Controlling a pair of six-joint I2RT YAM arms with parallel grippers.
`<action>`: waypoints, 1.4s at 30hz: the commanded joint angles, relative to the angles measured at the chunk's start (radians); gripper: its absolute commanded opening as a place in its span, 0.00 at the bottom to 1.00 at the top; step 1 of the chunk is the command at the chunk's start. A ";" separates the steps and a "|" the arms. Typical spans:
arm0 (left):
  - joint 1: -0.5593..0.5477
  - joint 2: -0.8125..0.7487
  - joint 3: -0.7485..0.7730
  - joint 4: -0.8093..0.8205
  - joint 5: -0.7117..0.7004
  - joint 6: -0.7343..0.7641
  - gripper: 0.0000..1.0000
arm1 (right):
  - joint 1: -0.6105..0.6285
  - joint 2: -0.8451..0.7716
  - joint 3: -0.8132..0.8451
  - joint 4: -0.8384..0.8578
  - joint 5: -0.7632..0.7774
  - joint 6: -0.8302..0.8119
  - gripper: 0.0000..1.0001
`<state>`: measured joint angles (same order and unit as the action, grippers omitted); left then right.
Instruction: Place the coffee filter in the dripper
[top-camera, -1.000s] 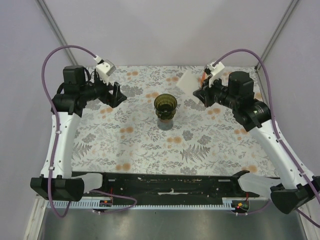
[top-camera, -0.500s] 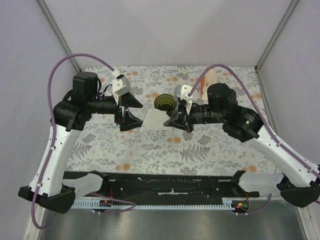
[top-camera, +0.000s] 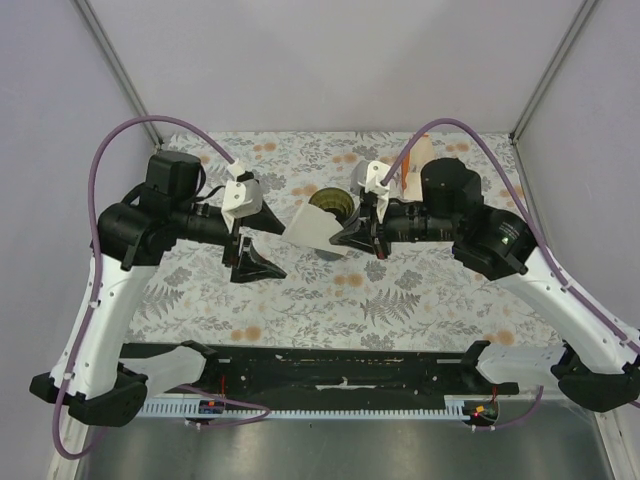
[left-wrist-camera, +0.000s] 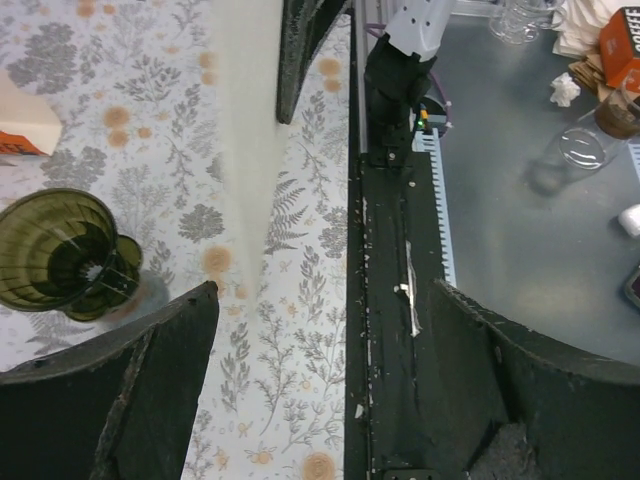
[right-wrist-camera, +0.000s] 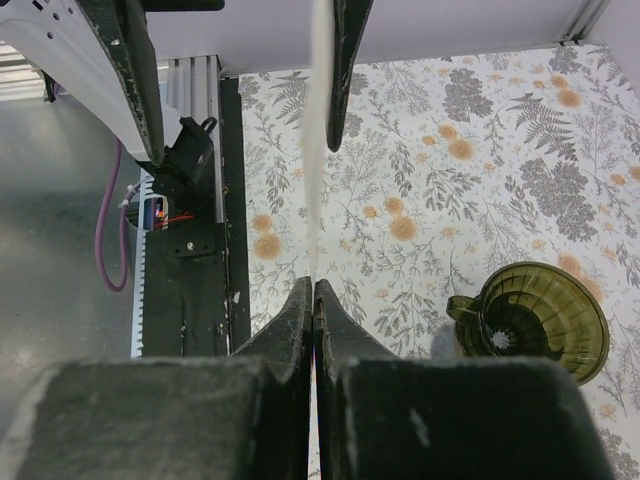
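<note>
The filter (top-camera: 316, 230) is a thin, matte white paper sheet, held in the air at mid-frame of the top view, above the surface (top-camera: 400, 290) and overlapping the lower left of the dripper (top-camera: 331, 204). The right fingers (top-camera: 350, 238) are pinched shut on its right edge. The left fingers (top-camera: 255, 265), black and wedge-shaped, stand wide apart; the upper one lies just beside the filter's left edge, and contact cannot be told.

The dripper is a dark olive, translucent funnel with a ribbed inside, standing upright on a clear glass on the surface, which is a cloth printed with grey ferns and orange flowers. A white-and-orange pack (top-camera: 420, 160) stands at the upper right of the cloth.

The top view alone shows the filter's broad face. In the right wrist view it is edge-on, a thin pale line (right-wrist-camera: 319, 150) rising from the clamped right fingers (right-wrist-camera: 290, 330), with the dripper (right-wrist-camera: 540, 320) at lower right showing its centre hole and a handle. In the left wrist view the filter is a blurred cream strip (left-wrist-camera: 245, 150) at upper centre, between the rough-textured left fingers (left-wrist-camera: 130, 400), with the dripper's (left-wrist-camera: 65, 255) round foot visible at left.
</note>
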<state>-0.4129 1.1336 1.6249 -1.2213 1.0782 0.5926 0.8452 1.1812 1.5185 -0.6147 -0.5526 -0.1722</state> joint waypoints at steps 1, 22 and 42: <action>-0.003 0.017 0.058 0.098 -0.073 -0.078 0.89 | 0.003 0.006 0.071 -0.017 -0.021 -0.021 0.00; -0.050 0.151 0.254 0.021 -0.327 -0.116 0.02 | -0.004 0.152 0.220 -0.030 0.041 -0.141 0.52; -0.262 -0.279 -0.787 1.799 -0.946 1.165 0.02 | -0.267 0.066 -0.014 0.469 -0.286 0.605 0.72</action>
<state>-0.6590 0.8627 0.8776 0.1761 0.1913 1.5043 0.5785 1.2709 1.5276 -0.2817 -0.7166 0.3191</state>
